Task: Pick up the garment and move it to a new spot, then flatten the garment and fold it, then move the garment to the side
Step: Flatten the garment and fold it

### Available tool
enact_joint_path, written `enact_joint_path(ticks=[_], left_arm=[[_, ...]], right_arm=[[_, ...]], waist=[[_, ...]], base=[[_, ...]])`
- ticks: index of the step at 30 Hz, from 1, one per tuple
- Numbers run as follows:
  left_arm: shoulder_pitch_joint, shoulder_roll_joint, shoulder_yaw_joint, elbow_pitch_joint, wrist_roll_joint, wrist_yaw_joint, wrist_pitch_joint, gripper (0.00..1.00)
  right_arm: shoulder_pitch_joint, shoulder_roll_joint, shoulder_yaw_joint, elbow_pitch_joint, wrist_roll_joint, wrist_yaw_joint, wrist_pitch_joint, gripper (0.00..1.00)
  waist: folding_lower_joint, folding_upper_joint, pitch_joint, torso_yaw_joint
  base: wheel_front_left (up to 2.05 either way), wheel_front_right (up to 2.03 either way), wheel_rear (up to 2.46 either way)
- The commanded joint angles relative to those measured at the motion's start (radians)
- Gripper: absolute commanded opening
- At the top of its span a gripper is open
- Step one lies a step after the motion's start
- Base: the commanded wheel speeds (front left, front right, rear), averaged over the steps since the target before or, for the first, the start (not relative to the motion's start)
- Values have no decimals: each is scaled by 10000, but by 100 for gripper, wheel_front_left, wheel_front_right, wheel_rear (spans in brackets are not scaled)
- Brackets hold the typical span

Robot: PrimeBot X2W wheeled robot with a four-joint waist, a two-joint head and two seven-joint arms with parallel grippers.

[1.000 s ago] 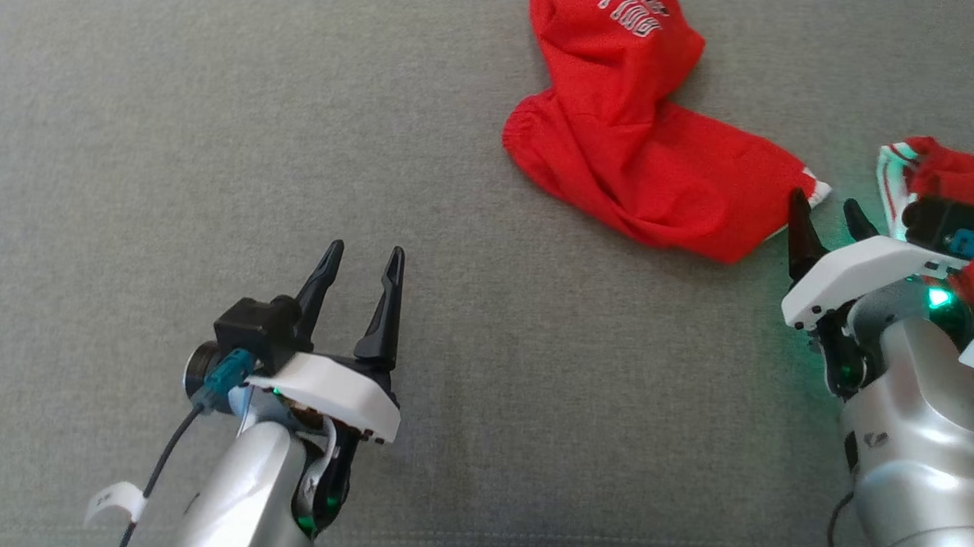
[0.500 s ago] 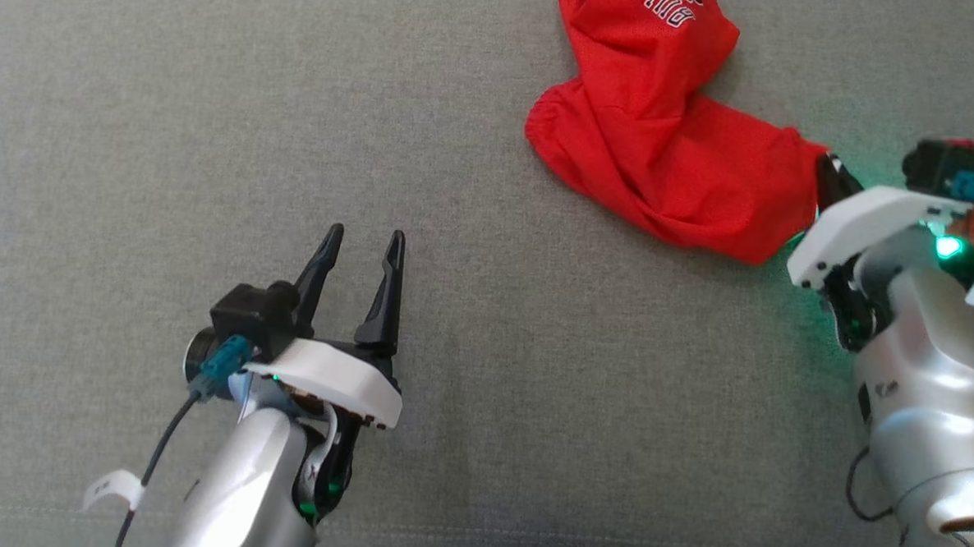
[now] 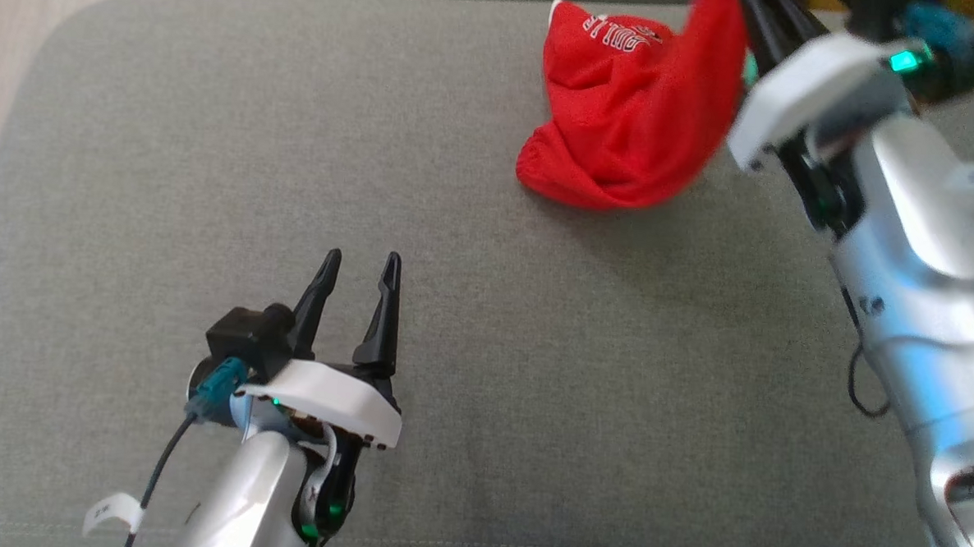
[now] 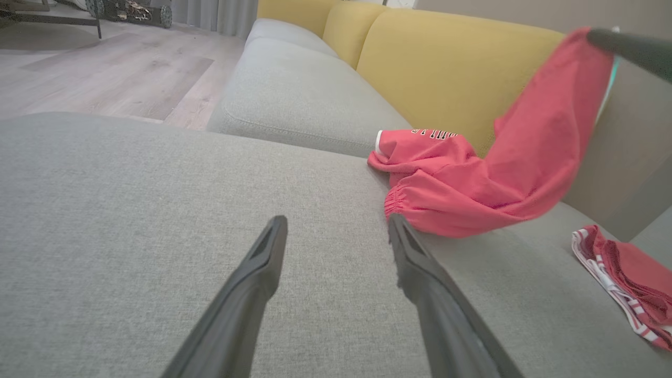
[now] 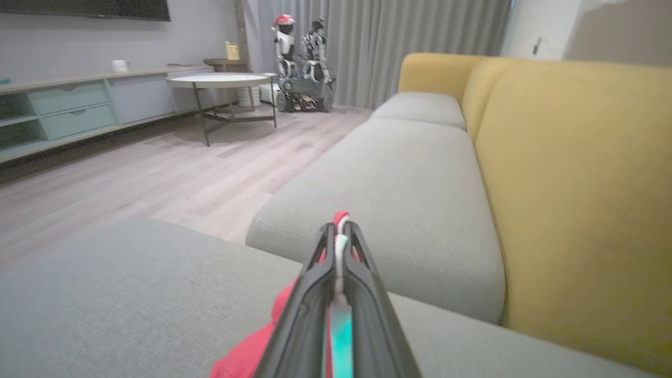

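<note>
The garment [image 3: 625, 115] is a red jersey piece with white lettering, lying bunched at the far side of the grey seat cushion [image 3: 485, 306]. One end of it is lifted into the air. My right gripper [image 3: 752, 7] is shut on that raised end, and its wrist view shows a red-and-white hem pinched between the fingertips [image 5: 340, 226]. From the left wrist the garment [image 4: 472, 184] hangs in a slope from the right gripper [image 4: 604, 37] down to the cushion. My left gripper [image 3: 360, 268] stands open above the bare cushion, nearer and to the left, apart from the cloth.
A second red cloth with white stripes [image 4: 630, 278] lies on the cushion to the right. The yellow backrest [image 4: 446, 68] rises behind the garment. Another grey seat cushion [image 4: 294, 100] adjoins on the far side. Wooden floor [image 3: 20, 39] lies past the left edge, with a round table [image 5: 220, 81] further off.
My right gripper has shut on the garment's near end and raised it up and away from me. The head camera has also shifted. My left arm has stayed put.
</note>
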Motion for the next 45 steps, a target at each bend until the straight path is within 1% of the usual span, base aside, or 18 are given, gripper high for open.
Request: enact_joint_path(ticks=[1, 6, 9, 13, 17, 20, 22, 25, 29, 33, 38, 40, 41, 42, 45], left_arm=[[-191, 74, 228, -350, -54, 62, -78, 100], [-78, 74, 114, -418, -231, 156, -78, 100], [4, 74, 24, -458, -362, 205, -78, 100], [78, 74, -40, -463, -416, 236, -78, 100], [130, 74, -53, -460, -428, 266, -78, 100], [166, 74, -35, -472, -416, 278, -78, 100], [195, 74, 21, -490, -399, 288, -78, 100], [243, 74, 147, -526, -353, 322, -78, 100], [223, 74, 220, -539, -288, 304, -78, 100], [116, 74, 274, -538, -191, 246, -78, 100], [-49, 74, 322, -470, -45, 143, -78, 100], [-78, 74, 322, -460, -21, 125, -78, 100], [-106, 74, 322, -449, -5, 110, -78, 100], [-130, 74, 320, -434, 11, 97, -78, 100], [-181, 74, 311, -384, 33, 67, -78, 100]], right_arm=[[-491, 126, 279, -499, 101, 19, 81, 0], [-1377, 410, 1446, -993, 343, 19, 472, 0], [-1950, 757, 1900, -902, 600, 19, 474, 0], [-2830, 1179, 2427, -491, 904, 19, 95, 0], [-3812, 1441, 2263, 65, 1397, 19, -821, 0], [-4433, 1497, 1748, 679, 1640, 19, -1648, 0], [-4663, 1507, 1398, 1273, 1618, 19, -2060, 0], [-4676, 1504, 752, 2359, 1614, 19, -2310, 0], [-4164, 1181, 114, 3889, 1363, 19, -2410, 0], [-3199, 653, -106, 5105, 1047, 19, -2450, 0], [-2164, -304, -641, 5628, 699, 19, -2545, 0], [-2032, -431, -816, 5658, 665, 19, -2556, 0], [-1919, -529, -951, 5676, 599, 19, -2567, 9], [-1829, -617, -1079, 5688, 512, 19, -2564, 100], [-1592, -791, -1350, 5703, 138, 19, -2502, 100]], waist=[[0, -1, -175, 78], [0, -1, -424, 310], [0, -1, -522, 495], [0, -1, -566, 724], [0, -1, -592, 905], [0, -1, -592, 971], [0, -1, -582, 956], [0, -1, -509, 801], [0, -1, -325, 507], [0, -1, -51, 224], [0, -1, 257, -61], [0, -1, 300, -106], [0, -1, 332, -144], [0, -1, 354, -184], [0, -1, 343, -283]], base=[[0, 0, 0], [0, 0, 0], [0, 0, 0], [0, 0, 0], [0, 0, 0], [0, 0, 0], [0, 0, 0], [0, 0, 0], [0, 0, 0], [0, 0, 0], [0, 0, 0], [0, 0, 0], [0, 0, 0], [0, 0, 0], [0, 0, 0]])
